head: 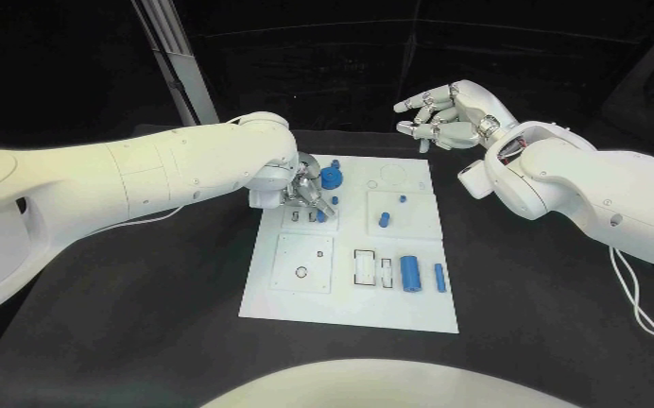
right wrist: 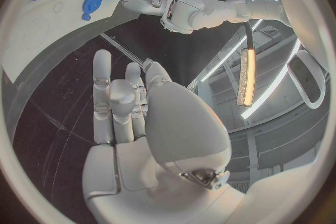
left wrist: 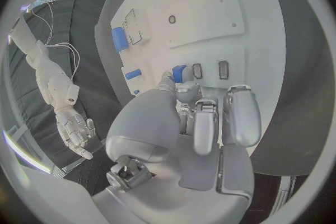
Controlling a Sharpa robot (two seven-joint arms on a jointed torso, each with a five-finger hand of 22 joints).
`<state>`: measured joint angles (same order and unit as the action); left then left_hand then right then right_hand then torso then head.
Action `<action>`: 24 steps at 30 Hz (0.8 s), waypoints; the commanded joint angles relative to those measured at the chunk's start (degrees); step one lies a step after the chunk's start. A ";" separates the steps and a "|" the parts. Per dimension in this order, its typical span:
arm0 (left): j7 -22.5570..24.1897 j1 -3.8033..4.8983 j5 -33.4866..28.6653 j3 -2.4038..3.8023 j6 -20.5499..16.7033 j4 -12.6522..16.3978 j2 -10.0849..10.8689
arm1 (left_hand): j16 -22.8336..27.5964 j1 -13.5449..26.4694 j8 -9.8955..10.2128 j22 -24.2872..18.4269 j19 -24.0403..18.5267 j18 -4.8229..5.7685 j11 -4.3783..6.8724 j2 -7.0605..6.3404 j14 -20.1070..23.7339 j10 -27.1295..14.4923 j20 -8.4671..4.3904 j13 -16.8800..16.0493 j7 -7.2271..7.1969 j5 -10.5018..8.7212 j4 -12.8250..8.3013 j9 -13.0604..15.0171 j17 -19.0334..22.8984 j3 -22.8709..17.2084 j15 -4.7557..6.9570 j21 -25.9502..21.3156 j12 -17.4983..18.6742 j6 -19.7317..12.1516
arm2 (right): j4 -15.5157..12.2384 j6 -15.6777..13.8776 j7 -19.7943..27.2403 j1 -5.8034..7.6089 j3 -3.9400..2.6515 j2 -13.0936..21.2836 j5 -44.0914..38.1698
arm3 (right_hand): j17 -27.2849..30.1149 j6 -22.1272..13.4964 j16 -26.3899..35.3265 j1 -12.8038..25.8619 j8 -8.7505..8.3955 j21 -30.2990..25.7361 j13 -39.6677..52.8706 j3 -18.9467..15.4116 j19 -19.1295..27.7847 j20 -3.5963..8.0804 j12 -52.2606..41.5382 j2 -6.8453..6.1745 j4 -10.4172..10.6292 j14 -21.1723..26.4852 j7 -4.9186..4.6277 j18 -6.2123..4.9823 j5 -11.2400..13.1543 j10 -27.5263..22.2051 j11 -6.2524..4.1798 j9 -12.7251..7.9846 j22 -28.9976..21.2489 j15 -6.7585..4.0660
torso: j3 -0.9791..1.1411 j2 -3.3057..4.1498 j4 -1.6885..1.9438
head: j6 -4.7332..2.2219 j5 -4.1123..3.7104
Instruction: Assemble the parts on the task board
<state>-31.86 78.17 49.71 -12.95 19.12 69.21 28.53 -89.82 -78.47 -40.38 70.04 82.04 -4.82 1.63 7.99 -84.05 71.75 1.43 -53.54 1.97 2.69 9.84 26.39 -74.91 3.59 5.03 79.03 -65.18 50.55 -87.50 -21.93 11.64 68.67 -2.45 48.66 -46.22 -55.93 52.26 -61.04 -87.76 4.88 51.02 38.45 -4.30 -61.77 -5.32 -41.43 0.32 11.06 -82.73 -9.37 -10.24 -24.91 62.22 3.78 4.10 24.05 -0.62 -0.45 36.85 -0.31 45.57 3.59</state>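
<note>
The left hand (head: 305,193) reaches down onto the white board's (head: 352,312) far left corner, fingertips pinching a small blue peg (left wrist: 179,73), apparently to seat it. The right hand (head: 450,117) hovers beyond the board's far edge, fingers loosely curled and holding nothing, likely keeping clear. More blue parts (head: 410,271) lie on the board, which sits on the counter (head: 163,332).

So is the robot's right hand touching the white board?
Apart. The head view shows the right hand raised beyond the far edge of the task board, fingers apart, with dark table between them.

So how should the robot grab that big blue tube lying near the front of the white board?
Probably from straight above, pinching the big blue cylinder across its round middle. It lies flat on the task board, long sides bare, with a thinner blue peg to one side and an outlined slot on the other, so fingers must drop into those gaps.
</note>
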 commanded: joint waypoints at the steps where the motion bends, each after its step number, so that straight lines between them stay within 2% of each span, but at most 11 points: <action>1: 1.16 -0.04 0.19 -0.06 -0.72 0.21 0.27 | -0.18 -3.02 0.23 -0.16 -0.08 0.64 0.55 0.65 -5.95 -0.32 -0.60 0.33 -0.11 0.46 -1.76 -0.18 -15.09 -2.83 0.50 -0.42 0.70 -0.78 | 0.00 0.66 0.11 0.11 -0.04 -0.09 -0.48 | -0.07 -0.25 0.20 -0.65 -0.10 -0.23 -0.05 0.42 -0.43 -0.02 0.10 -0.06 0.07 -0.44 0.04 -0.31 -0.19 -0.21 0.06 -0.08 -0.09 -0.14 | -0.01 -0.02 0.02 | 0.06 -0.05; 5: 2.03 -0.04 0.14 -0.06 -2.19 0.62 0.89 | -0.18 -5.15 0.64 -0.49 -0.22 0.60 0.36 0.09 -5.95 -0.63 -0.58 0.83 0.19 1.13 -3.85 -0.47 -15.09 -8.15 0.43 -0.70 1.38 -1.44 | 0.09 0.81 0.06 0.11 -0.04 -0.15 -0.49 | -0.05 -0.25 0.22 -0.65 -0.10 -0.23 -0.05 0.43 -0.43 -0.02 0.10 -0.07 0.07 -0.44 0.05 -0.31 -0.21 -0.21 0.06 -0.08 -0.10 -0.14 | 0.00 -0.03 0.03 | 0.10 -0.07; 7: 2.51 -0.05 0.10 -0.06 -3.28 1.07 1.40 | -0.18 -3.73 0.49 -0.60 -0.26 0.55 0.26 -1.99 -5.95 -0.40 -0.37 1.11 0.86 1.06 -4.22 -0.51 -15.09 -14.03 0.04 -0.88 1.65 -1.48 | 0.13 0.88 0.05 0.11 -0.04 -0.17 -0.50 | -0.01 -0.25 0.28 -0.66 -0.10 -0.24 -0.07 0.45 -0.43 -0.02 0.09 -0.10 0.08 -0.43 0.05 -0.31 -0.27 -0.21 0.06 -0.08 -0.10 -0.14 | 0.01 -0.03 0.04 | 0.10 -0.08; 9: 2.89 -0.05 -0.06 -0.06 -4.62 1.62 1.98 | -0.18 0.06 -0.17 -0.52 -0.21 0.50 0.21 -5.94 -5.95 0.02 -0.17 1.24 1.01 0.96 -4.30 -0.31 -15.09 -23.49 -0.04 -0.99 1.56 -1.40 | 0.17 0.94 0.04 0.11 -0.04 -0.16 -0.50 | -0.01 -0.25 0.28 -0.66 -0.10 -0.24 -0.07 0.45 -0.43 -0.02 0.09 -0.10 0.08 -0.43 0.05 -0.31 -0.27 -0.21 0.06 -0.08 -0.10 -0.14 | 0.02 -0.04 0.07 | 0.07 -0.12; 11: 3.15 -0.04 -0.32 -0.05 -6.10 2.22 2.59 | -0.18 3.59 -1.13 -0.45 -0.17 0.49 -0.04 -8.91 -5.95 0.35 -0.20 1.23 0.87 0.81 -4.74 0.13 -15.09 -31.10 -0.11 -1.07 1.30 -1.42 | 0.23 0.98 0.03 0.11 -0.04 -0.13 -0.50 | -0.01 -0.25 0.28 -0.66 -0.10 -0.24 -0.07 0.45 -0.43 -0.02 0.09 -0.10 0.08 -0.43 0.05 -0.31 -0.27 -0.21 0.06 -0.08 -0.10 -0.14 | 0.03 -0.11 0.13 | -0.01 -0.20; 12: 3.35 -0.04 -0.48 -0.05 -7.41 2.87 3.21 | -0.18 4.94 -1.66 -0.44 -0.16 0.55 0.10 -9.97 -5.95 0.54 -0.03 1.13 0.79 0.85 -5.28 0.39 -15.09 -34.26 0.00 -1.13 1.10 -1.46 | 0.29 1.04 0.02 0.11 -0.04 -0.10 -0.50 | 0.03 -0.25 0.32 -0.65 -0.10 -0.24 -0.09 0.47 -0.42 -0.02 0.09 -0.12 0.10 -0.42 0.04 -0.31 -0.32 -0.22 0.07 -0.09 -0.10 -0.14 | 0.03 -0.14 0.16 | 0.04 -0.25; 17: 3.83 -0.05 -0.53 -0.06 -10.85 5.17 5.20 | -0.18 6.93 -2.46 -0.22 -0.06 0.57 0.04 -11.17 -5.95 0.87 -0.09 0.88 0.63 0.79 -6.12 0.79 -15.09 -38.04 -0.03 -1.08 0.71 -1.59 | 0.57 1.13 0.03 0.10 -0.04 -0.03 -0.50 | 0.13 -0.27 0.44 -0.65 -0.11 -0.26 -0.12 0.51 -0.41 -0.02 0.10 -0.17 0.12 -0.39 0.04 -0.30 -0.40 -0.25 0.07 -0.09 -0.11 -0.14 | -0.02 -0.08 0.17 | 0.27 -0.20; 20: 4.27 -0.23 0.95 -0.07 -12.83 6.97 6.68 | -0.18 7.67 -2.77 -0.15 -0.02 0.56 0.00 -11.62 -5.95 0.91 -0.13 0.95 0.56 0.77 -6.55 0.94 -15.09 -39.43 -0.02 -1.07 0.68 -1.66 | 0.73 1.20 0.08 0.10 -0.03 -0.08 -0.50 | 0.09 -0.27 0.42 -0.65 -0.11 -0.27 -0.13 0.52 -0.40 -0.02 0.10 -0.19 0.13 -0.40 0.04 -0.30 -0.43 -0.26 0.07 -0.09 -0.11 -0.13 | 0.04 -0.05 0.06 | 0.26 0.01; 24: 4.70 -0.64 2.55 -0.09 -14.74 8.45 7.93 | -0.18 8.00 -2.93 -0.11 0.01 0.57 0.02 -11.80 -5.95 0.99 -0.13 0.89 0.56 0.75 -6.75 1.01 -15.09 -40.05 0.01 -1.06 0.60 -1.68 | 0.86 1.28 0.15 0.09 -0.03 -0.11 -0.50 | 0.06 -0.28 0.41 -0.65 -0.12 -0.27 -0.14 0.53 -0.40 -0.02 0.10 -0.20 0.15 -0.40 0.03 -0.30 -0.46 -0.27 0.08 -0.09 -0.11 -0.13 | 0.03 -0.17 0.28 | 0.32 -0.13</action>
<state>-28.71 77.56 50.24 -13.02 8.59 77.18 36.33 -89.82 -71.06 -42.92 69.89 81.83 -4.82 1.67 -3.70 -84.05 72.41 1.22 -52.60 2.69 3.81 12.93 27.34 -74.91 -26.29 5.02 78.15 -64.34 49.06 -86.63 -21.18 11.49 68.66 -2.44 48.59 -46.55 -55.86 52.26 -60.70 -87.98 4.88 51.02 38.39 -4.14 -61.77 -5.33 -41.43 0.09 11.22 -82.72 -9.37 -10.24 -24.97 62.22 3.79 4.10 24.01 -0.62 -0.43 36.74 -0.15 45.86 3.50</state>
